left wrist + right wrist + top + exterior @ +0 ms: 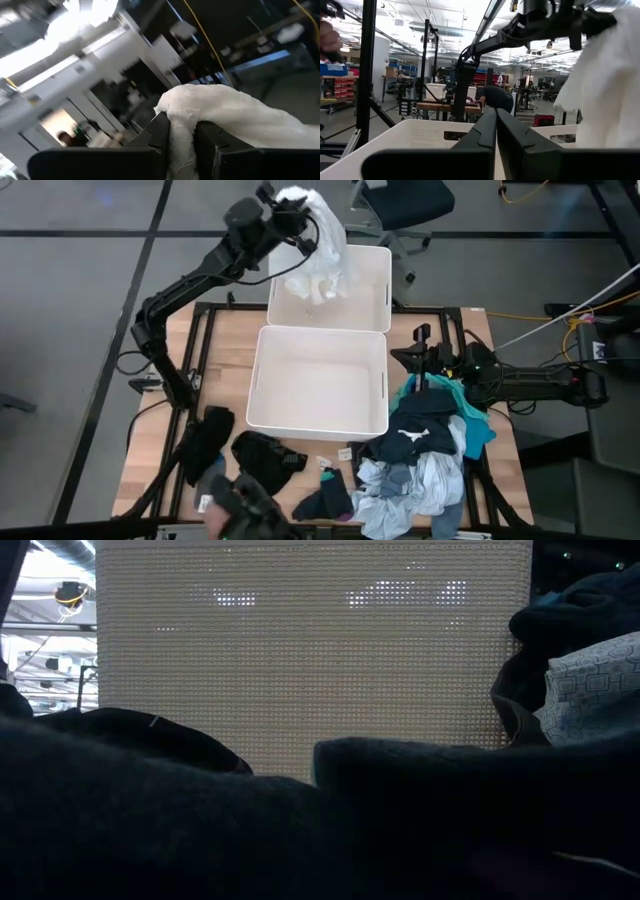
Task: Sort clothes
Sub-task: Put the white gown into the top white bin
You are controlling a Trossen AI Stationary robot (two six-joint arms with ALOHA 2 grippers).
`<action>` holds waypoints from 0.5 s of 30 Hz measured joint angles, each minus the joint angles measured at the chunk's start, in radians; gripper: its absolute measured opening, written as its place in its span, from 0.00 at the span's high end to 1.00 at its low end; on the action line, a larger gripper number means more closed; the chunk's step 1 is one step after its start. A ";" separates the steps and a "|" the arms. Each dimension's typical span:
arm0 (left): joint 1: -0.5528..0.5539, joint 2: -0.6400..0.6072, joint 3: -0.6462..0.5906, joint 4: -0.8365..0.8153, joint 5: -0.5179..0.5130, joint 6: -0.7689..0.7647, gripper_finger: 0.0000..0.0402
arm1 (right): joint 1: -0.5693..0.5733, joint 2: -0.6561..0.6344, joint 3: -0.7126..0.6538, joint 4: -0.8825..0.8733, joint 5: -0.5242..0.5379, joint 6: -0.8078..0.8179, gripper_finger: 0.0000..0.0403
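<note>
Two white bins stand at the table's (225, 350) centre, touching end to end: the near bin (318, 383) and, beyond it, the far bin (372, 280). A mixed pile of clothes (425, 455) in navy, teal, light blue and white lies on the table just beside the near bin, on the robot's right. Smaller dark garments (265, 455) lie apart along the table's near edge, with a dark garment (208, 438) draped at the left. The left arm reaches over the far bin; its left gripper (300, 220) is clenched on a white garment (318, 255), pinched between the fingers (155, 132) in the left wrist view and hanging down into the far bin. The right arm is held raised at the table's right side; its right gripper (425, 352) points at the near bin with fingers pressed together, grasping nothing.
</note>
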 joint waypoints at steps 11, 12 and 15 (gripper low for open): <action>0.002 0.107 0.000 -0.412 0.037 -0.121 0.88 | 0.000 0.000 0.000 0.000 0.000 0.001 0.96; 0.002 0.120 0.000 -0.444 0.042 -0.129 0.88 | 0.000 0.000 0.000 0.000 0.000 0.001 0.96; 0.003 0.161 0.000 -0.517 0.050 -0.141 0.88 | 0.000 0.000 0.000 0.000 0.000 0.001 0.96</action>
